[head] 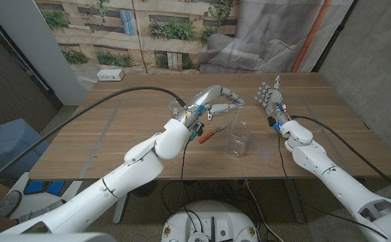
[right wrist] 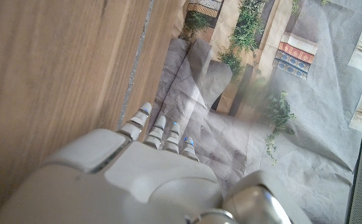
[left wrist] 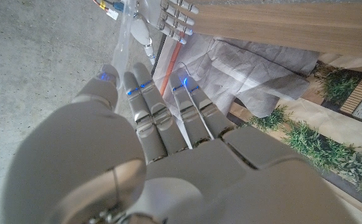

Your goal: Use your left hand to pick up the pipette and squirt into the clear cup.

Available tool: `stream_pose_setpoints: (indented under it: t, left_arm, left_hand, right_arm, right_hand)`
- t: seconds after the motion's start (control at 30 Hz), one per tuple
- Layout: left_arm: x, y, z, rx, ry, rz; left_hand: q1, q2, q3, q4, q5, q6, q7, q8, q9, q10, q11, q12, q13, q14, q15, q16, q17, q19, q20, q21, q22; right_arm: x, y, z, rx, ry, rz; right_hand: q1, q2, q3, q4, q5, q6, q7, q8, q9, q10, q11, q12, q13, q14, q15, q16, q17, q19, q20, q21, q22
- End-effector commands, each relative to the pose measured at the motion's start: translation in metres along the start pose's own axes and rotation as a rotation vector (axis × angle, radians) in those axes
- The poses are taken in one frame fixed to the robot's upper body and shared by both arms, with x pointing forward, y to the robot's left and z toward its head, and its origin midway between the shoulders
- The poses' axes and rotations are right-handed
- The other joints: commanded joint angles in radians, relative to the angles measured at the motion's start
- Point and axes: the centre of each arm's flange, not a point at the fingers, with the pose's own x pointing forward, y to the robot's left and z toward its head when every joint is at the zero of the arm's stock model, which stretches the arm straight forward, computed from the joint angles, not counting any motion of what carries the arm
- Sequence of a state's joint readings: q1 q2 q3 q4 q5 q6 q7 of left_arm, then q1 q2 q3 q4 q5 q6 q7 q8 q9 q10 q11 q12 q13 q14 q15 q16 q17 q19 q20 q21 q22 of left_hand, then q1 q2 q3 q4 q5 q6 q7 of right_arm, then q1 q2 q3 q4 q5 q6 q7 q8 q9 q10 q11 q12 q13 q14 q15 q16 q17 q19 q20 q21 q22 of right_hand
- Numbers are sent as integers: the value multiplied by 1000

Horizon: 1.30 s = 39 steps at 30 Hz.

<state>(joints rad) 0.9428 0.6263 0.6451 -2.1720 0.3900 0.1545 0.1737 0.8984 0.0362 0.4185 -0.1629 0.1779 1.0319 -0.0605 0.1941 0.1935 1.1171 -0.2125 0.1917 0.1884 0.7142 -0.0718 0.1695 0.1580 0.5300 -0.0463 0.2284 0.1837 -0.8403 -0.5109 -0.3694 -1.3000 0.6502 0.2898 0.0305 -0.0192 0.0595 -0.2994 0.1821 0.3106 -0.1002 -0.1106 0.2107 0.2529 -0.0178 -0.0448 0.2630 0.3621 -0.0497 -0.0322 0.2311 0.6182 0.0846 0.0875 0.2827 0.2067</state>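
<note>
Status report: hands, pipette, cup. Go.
Left hand holds pipette above clear cup. Right hand open, off to the side. Nothing in the way.

A matt, warm-brown wooden tabletop [head: 114, 134] with visible grain carries a clear cup [head: 237, 140] of glossy transparent plastic or glass. The left hand [head: 217, 99] and right hand [head: 270, 95] wear smooth, pale-grey plastic shells with a soft sheen, jointed in darker segments. A translucent pipette [head: 227, 123] catches the light. Behind, a crinkled grey cloth [head: 262, 33] hangs beside a printed backdrop [head: 134, 27]; black rubbery cables [head: 81, 114] trail across the wood.
</note>
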Motion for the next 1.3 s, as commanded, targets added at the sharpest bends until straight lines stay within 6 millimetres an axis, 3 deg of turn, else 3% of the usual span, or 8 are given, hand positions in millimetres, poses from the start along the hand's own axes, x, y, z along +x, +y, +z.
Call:
stream_pose_setpoints:
  t: [0.03, 0.87, 1.3]
  left_arm:
    - [0, 15, 10, 19, -16, 8]
    - [-5, 45, 25, 31, -56, 41]
    - [-19, 62, 17, 41, -31, 67]
  left_hand:
    - [-6, 0, 10, -1, 6, -3, 5, -1, 2, -4, 0, 2, 3, -7, -136, -2, 3, -5, -15, -1, 5]
    - [-5, -1, 14, -6, 5, -16, 6, -2, 3, -18, 0, 1, 4, -15, -131, -1, 4, -10, -11, -2, 6]
    - [-5, -1, 14, -7, 5, -22, 5, -3, 3, -25, 0, 1, 4, -18, -129, 0, 4, -13, -9, -3, 6]
  right_arm:
    - [0, 0, 0, 0, 0, 0]
    - [0, 0, 0, 0, 0, 0]
    - [0, 0, 0, 0, 0, 0]
  right_hand:
    - [0, 58, -6, 1, 6, 2, -10, 7, 2, 0, -6, 4, 3, -8, -83, 6, 5, 4, -1, 7, 5]
    - [0, 58, -7, 0, 5, 2, -10, 7, 2, 1, -5, 4, 3, -7, -82, 6, 5, 4, 0, 7, 5]
    - [0, 58, -7, 0, 6, 3, -9, 7, 2, -2, -6, 3, 3, -8, -81, 6, 5, 3, -1, 7, 5]
